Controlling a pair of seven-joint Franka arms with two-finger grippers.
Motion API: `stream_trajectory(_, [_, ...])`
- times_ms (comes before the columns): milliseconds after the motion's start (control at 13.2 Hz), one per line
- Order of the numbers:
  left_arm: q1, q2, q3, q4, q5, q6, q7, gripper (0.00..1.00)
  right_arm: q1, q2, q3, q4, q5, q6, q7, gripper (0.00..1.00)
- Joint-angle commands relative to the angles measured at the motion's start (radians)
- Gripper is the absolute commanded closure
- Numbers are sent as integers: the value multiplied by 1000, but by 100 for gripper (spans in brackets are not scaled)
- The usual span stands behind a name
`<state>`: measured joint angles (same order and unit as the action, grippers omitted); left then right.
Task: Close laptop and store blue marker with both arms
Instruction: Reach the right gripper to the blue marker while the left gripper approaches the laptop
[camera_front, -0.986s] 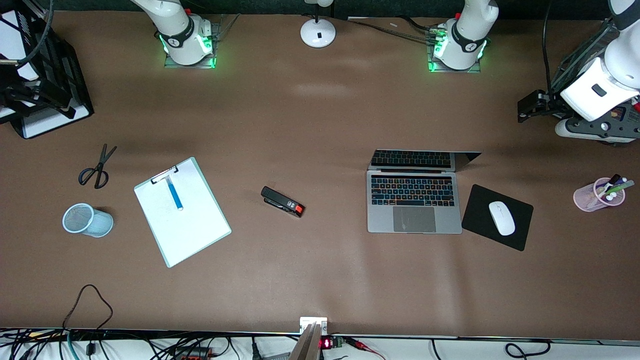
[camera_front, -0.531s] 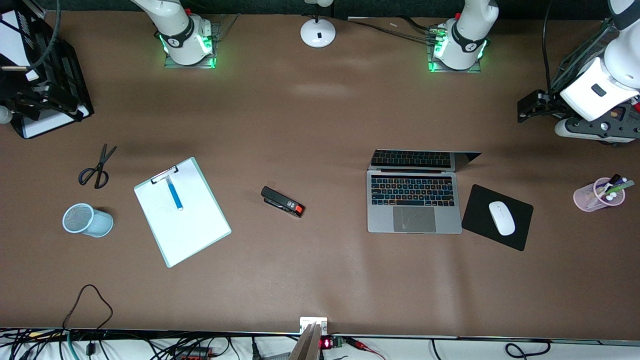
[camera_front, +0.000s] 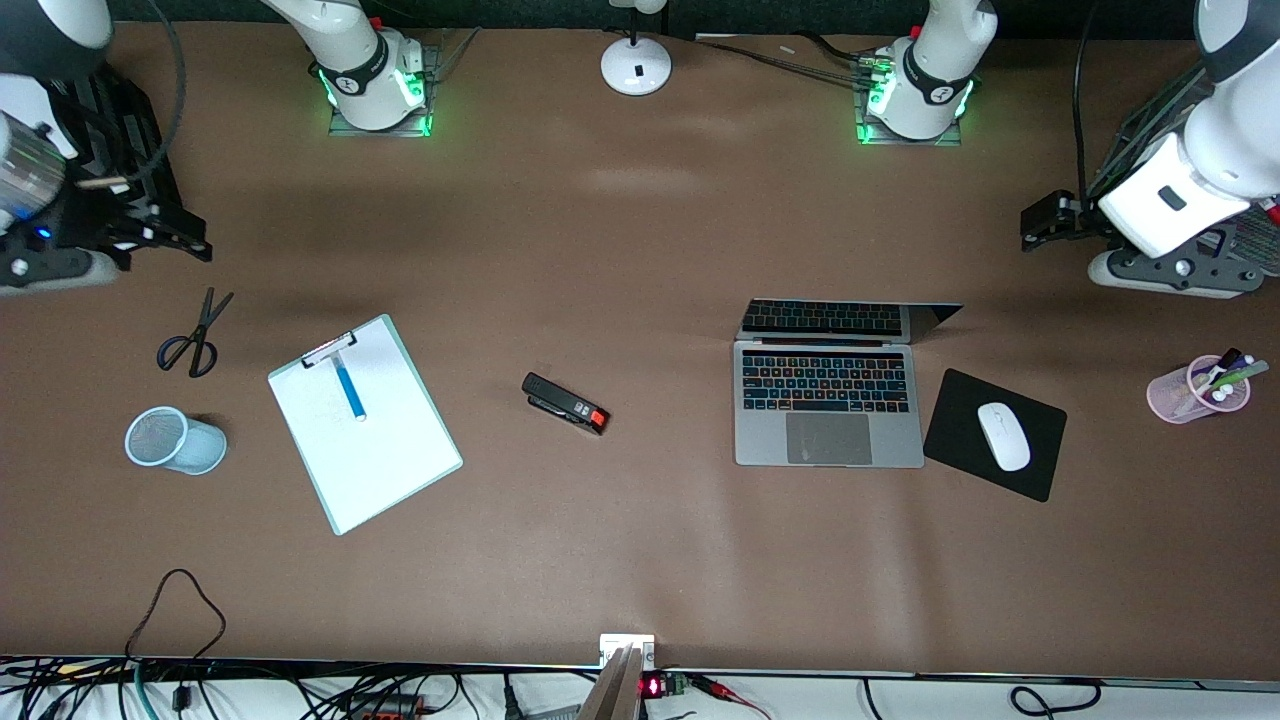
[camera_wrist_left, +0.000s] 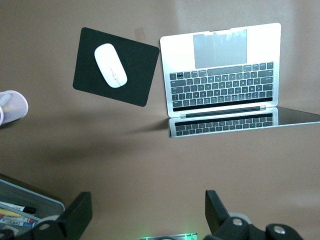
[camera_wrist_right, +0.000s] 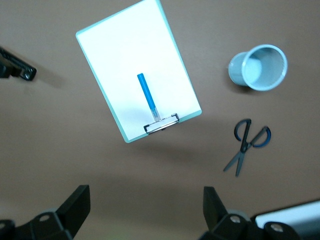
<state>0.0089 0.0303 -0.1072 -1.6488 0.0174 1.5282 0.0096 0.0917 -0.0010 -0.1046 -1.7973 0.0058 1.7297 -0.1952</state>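
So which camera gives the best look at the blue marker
The right wrist view: the blue marker lies unobstructed on the clipboard. The front view shows the marker smaller. The left wrist view misses it.

Even overhead light falls on the brown table, with pale glare patches at 12 o'clock and soft arm shadows at 3 and 9 o'clock. Green base lights glow. The laptop looks washed out; its screen mirrors the keys.
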Motion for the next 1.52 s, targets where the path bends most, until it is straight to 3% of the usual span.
stream_trajectory(0, [-32,31,-5,35,7,-54,7,0,0,19,-1,-85,17,104,-128,0])
stream_trajectory(152, [-38,80,-6,82,7,-82,6,0,-1,67,-1,-106,19,192,-203,4])
stream_trajectory(379, [-33,135,-5,141,9,-88,18,0,-1,165,-1,-99,19,266,-335,27])
stream_trajectory(531, [-33,143,-5,141,6,-86,20,0,3,229,2,-96,17,321,-372,32])
stream_trajectory(607, [-32,151,-5,141,-2,-85,20,10,14,261,6,-94,17,364,-372,32])
stream_trajectory(758, [-30,149,-5,127,-36,-112,9,61,35,318,8,-64,17,408,-372,35])
stream_trajectory(910, [-29,149,-5,123,-66,-164,-28,100,43,380,20,-19,14,410,-382,35])
stream_trajectory(1213, [-32,116,-8,57,-137,-168,-68,100,71,459,29,-16,17,517,-389,35])
stream_trajectory(1441, [-29,33,-87,-82,-137,-71,-150,100,71,502,29,-19,17,577,-431,43])
